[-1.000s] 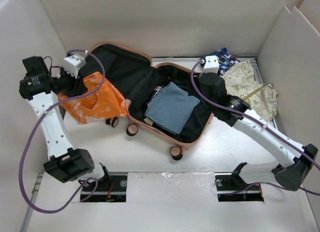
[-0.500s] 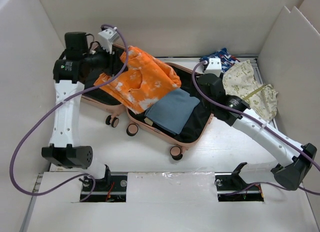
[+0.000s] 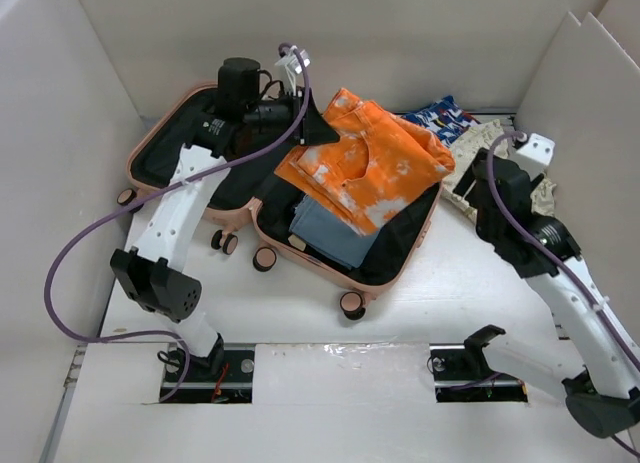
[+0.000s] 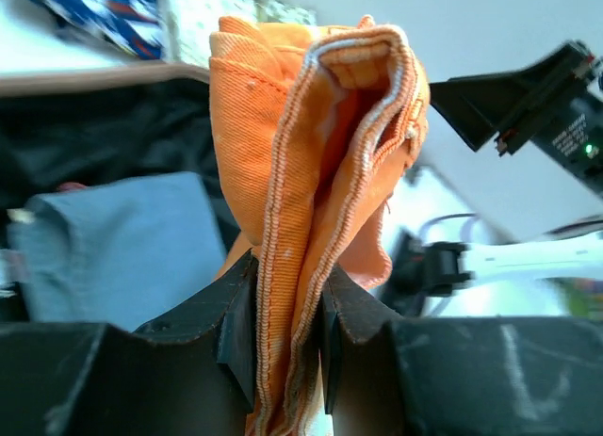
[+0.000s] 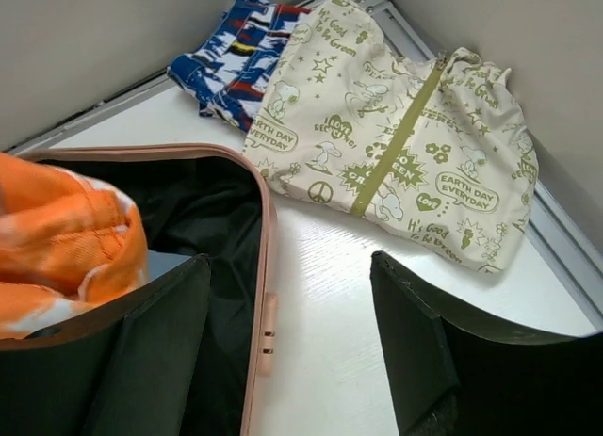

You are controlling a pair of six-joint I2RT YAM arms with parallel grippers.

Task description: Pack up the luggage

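The left gripper (image 4: 287, 334) is clamped on the orange garment (image 3: 365, 168), which is draped over the open luggage (image 3: 395, 251) at frame centre. I would lower it flat onto the blue cloth (image 3: 325, 233) before letting go (edges inside the rim). The right gripper (image 5: 287, 309) gapes at right, holding nothing. White table (image 3: 200, 283), white walls (image 3: 400, 43); a cream bag (image 5: 405, 163) and a blue print (image 5: 231, 55) lie at upper right.

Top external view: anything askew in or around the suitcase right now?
The orange white-splotched cloth garment, clamped in the left end effector, drapes bunched and crooked across the open salmon-pink hard-shell suitcase, over the folded grey-blue fabric. Its far edge seems to cover the rim. Nothing looks spilled or damaged.
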